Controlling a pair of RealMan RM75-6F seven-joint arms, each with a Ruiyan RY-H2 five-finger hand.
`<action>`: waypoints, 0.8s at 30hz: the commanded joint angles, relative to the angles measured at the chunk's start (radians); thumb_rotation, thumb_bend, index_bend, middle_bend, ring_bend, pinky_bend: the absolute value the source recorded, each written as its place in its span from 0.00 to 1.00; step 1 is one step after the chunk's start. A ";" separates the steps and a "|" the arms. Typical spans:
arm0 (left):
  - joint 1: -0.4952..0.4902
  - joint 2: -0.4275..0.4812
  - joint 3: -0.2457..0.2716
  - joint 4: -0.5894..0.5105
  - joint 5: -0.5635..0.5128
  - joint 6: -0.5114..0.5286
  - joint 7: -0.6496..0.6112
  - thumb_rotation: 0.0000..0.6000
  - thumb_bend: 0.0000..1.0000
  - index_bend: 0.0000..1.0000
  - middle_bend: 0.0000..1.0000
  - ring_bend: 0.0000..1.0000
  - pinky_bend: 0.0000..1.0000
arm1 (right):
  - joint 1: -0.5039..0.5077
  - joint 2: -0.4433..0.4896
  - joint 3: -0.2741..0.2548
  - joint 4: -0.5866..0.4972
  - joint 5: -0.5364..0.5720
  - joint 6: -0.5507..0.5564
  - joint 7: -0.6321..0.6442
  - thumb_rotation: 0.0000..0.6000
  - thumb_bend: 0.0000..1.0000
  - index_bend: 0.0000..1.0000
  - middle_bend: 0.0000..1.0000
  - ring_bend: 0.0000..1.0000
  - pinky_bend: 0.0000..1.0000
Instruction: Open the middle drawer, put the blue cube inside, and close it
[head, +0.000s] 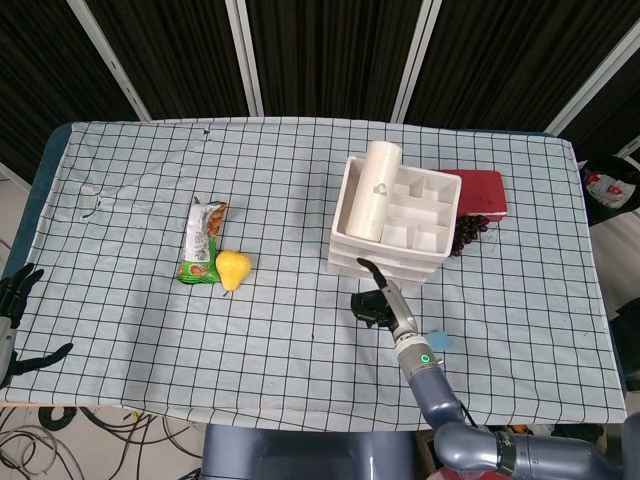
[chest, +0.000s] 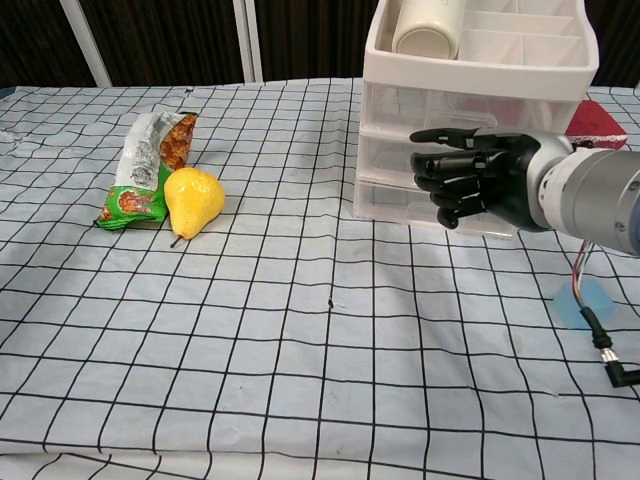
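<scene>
The white three-drawer unit (head: 392, 262) (chest: 470, 95) stands right of the table's middle, all drawers pushed in. My right hand (head: 375, 300) (chest: 468, 180) hovers just in front of the middle drawer (chest: 385, 160), thumb stretched out above and fingers slightly bent, holding nothing. Whether it touches the drawer front I cannot tell. The blue cube (head: 439, 339) (chest: 583, 300) lies on the cloth to the right of that forearm, partly hidden by the wrist cable in the chest view. My left hand (head: 12, 300) hovers at the table's left edge with fingers spread and empty.
A white bottle (head: 375, 190) (chest: 425, 25) lies in the unit's top tray. A yellow pear (head: 233, 268) (chest: 193, 200) and a snack packet (head: 203, 238) (chest: 145, 165) sit at the left. A red box (head: 480, 192) and dark grapes (head: 468, 232) are to the right of the unit.
</scene>
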 joint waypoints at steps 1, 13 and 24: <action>0.000 0.001 0.001 -0.001 0.001 -0.001 -0.002 1.00 0.02 0.00 0.00 0.00 0.00 | -0.012 -0.014 0.008 -0.002 -0.013 0.023 0.013 1.00 0.54 0.02 0.81 0.85 0.77; 0.001 0.002 0.004 -0.002 0.007 0.001 -0.002 1.00 0.02 0.00 0.00 0.00 0.00 | -0.056 -0.050 0.028 -0.025 -0.037 0.092 0.033 1.00 0.54 0.02 0.81 0.85 0.77; 0.001 0.003 0.003 -0.003 0.004 -0.001 -0.005 1.00 0.02 0.00 0.00 0.00 0.00 | -0.063 -0.076 0.047 -0.004 -0.006 0.097 0.014 1.00 0.54 0.03 0.81 0.85 0.77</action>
